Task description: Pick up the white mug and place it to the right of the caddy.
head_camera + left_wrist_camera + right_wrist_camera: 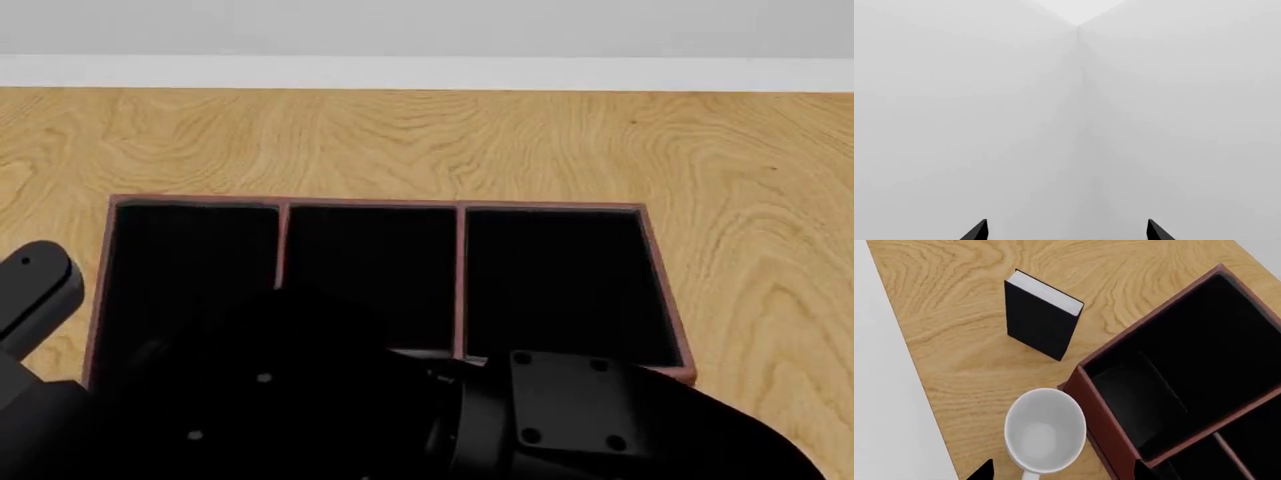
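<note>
In the right wrist view I look down into the upright white mug (pixel 1045 430); its handle (pixel 1029 474) points toward the camera. The mug stands on the wooden table right beside an outer wall of the reddish-brown caddy (pixel 1102 425). My right gripper (pixel 1062 472) is open and above the mug, one fingertip (pixel 981 471) over the table and the other (pixel 1145 471) over the caddy. The head view shows the caddy's three black compartments (pixel 461 280); the mug is hidden there. My left gripper (pixel 1067 232) is open, empty and faces bare grey walls.
A small black book (pixel 1041 320) with white page edges lies on the table beyond the mug. The table edge (pixel 917 390) runs close beside the mug. My dark arms (pixel 561 415) cover the near part of the caddy in the head view.
</note>
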{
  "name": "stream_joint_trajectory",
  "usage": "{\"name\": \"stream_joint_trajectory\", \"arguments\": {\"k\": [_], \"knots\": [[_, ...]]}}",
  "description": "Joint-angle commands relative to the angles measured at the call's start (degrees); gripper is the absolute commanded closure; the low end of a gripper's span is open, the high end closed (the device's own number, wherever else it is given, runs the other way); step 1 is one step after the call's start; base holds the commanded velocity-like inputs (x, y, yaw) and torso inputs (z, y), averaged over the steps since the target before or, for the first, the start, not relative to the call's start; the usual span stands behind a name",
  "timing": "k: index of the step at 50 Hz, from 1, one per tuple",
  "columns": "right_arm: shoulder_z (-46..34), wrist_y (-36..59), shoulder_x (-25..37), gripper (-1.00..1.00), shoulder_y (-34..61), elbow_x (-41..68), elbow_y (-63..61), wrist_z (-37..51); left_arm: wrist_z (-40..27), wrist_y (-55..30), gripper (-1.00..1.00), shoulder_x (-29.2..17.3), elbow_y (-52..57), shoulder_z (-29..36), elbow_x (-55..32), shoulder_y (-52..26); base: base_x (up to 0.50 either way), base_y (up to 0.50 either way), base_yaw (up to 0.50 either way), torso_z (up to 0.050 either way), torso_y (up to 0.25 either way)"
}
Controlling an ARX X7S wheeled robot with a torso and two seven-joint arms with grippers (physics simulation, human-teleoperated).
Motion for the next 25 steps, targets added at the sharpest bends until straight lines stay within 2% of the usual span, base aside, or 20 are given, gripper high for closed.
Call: {"name": "stream_joint_trajectory", "arguments": {"k": [1, 25], "knots": [[-2.1, -2.2, 0.0, -1.00, 0.3, -0.5, 0.6, -2.2, 0.6, 0.9, -1.00, 0.6, -0.6, 0.7, 1.1, 0.3, 0.00, 0.00, 0.00, 0.000, 0.000], [-7.3, -6.6, 0.0, -1.00, -0.9, 0.2, -0.4, -3.5, 0.9, 1.0, -1.00, 0.6, -1.5, 2.4, 1.6, -0.9, 0.00, 0.00, 0.00, 0.000, 0.000]]}}
